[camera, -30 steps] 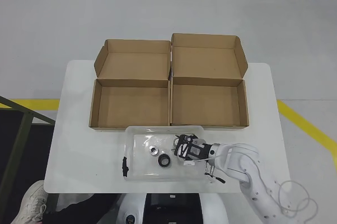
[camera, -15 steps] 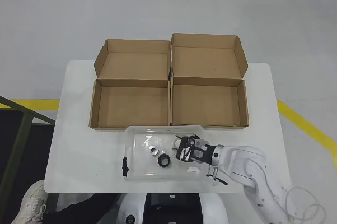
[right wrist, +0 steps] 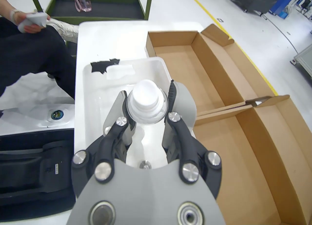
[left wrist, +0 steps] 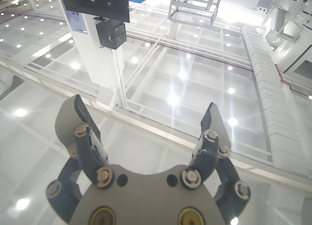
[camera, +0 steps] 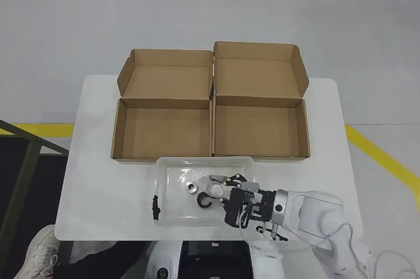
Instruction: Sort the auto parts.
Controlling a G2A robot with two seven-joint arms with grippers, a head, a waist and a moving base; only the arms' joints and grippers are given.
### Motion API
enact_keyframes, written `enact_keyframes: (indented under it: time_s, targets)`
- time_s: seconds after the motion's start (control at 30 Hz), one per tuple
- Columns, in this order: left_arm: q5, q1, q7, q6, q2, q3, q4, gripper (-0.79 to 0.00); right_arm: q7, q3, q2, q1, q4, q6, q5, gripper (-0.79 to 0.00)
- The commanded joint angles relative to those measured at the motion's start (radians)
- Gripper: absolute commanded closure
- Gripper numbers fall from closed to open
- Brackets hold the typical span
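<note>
**Right arm with its load.** We see the right gripper [right wrist: 147, 100] pinching a white stepped plug [right wrist: 145, 106] between its fingers, over the clear tray [right wrist: 80, 104]. The plug's long axis stands upright, across the fingers. Its narrow end points up. The top view adds two loose pieces in the tray: a silver ring [camera: 192, 187] and a black ring [camera: 204, 203]. Beyond the tray stand the left box [camera: 162, 132] and the right box [camera: 260, 130], both open cardboard. The left gripper [left wrist: 146, 118] points at the ceiling, fingers spread.
</note>
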Motion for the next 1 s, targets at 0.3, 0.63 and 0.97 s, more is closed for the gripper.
enact_keyframes:
  time_s: [0.3,0.63,0.97]
  targets:
    - [0.000,0.000,0.000,0.000,0.000,0.000,0.000,-0.785,-0.186,0.032,0.001,0.051,-0.012,-0.009,0.142,0.000]
    - [0.000,0.000,0.000,0.000,0.000,0.000,0.000,-0.785,-0.328,0.098,0.006,0.067,-0.031,-0.036,0.266,0.000]
    - [0.000,0.000,0.000,0.000,0.000,0.000,0.000,-0.785,-0.397,0.198,0.014,0.094,-0.027,-0.065,0.365,0.000]
